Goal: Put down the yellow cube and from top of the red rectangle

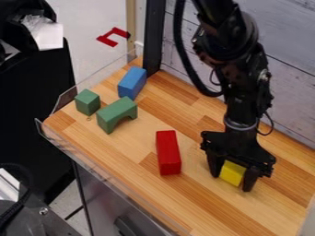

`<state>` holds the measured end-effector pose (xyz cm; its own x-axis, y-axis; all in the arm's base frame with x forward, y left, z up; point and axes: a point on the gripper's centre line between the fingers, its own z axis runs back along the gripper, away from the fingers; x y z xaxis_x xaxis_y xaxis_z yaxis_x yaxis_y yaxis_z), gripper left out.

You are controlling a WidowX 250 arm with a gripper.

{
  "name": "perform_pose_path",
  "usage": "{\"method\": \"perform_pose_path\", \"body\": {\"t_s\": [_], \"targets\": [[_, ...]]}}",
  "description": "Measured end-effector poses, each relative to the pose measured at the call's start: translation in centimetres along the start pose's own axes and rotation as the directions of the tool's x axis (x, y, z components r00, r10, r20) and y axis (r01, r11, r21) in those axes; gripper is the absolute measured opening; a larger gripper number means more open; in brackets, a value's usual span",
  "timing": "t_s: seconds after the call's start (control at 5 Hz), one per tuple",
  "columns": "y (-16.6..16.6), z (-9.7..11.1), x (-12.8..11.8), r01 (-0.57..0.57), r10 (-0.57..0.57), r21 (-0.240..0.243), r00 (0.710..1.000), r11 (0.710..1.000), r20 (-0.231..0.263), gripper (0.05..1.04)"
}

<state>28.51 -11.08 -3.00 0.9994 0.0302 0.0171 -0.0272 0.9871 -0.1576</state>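
The black gripper (231,181) hangs low over the right part of the wooden table, its two fingers on either side of the yellow cube (232,173). It is shut on the cube, which sits between the fingertips; whether the cube touches the table I cannot tell. To the left of the gripper, the red rectangle (168,153) lies on the wood, apart from the cube, with nothing on top of it.
Toward the table's far left stand a green cube (87,102), a green arch block (117,114) and a blue block (131,82). A clear plastic edge (92,170) borders the left side. A grey plank wall (289,87) rises behind the arm.
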Motion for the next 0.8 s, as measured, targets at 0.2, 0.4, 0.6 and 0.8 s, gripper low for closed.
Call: {"method": "perform_pose_path", "body": {"t_s": [0.2, 0.4, 0.6, 0.8], "targets": [[0.6, 0.3, -0.5, -0.025, 0.025, 0.025, 1.000, 0.999, -0.002, 0.996], [0.8, 2.1, -0.6, -0.056, 0.054, 0.051, 0.998, 0.997, 0.033, 0.996], [0.9, 7.2, -0.2, -0.097, 0.083, 0.095, 0.986, 0.991, 0.145, 0.997], [1.6, 8.8, -0.9, -0.112, 0.091, 0.158, 0.986, 0.981, 0.136, 0.997]]}}
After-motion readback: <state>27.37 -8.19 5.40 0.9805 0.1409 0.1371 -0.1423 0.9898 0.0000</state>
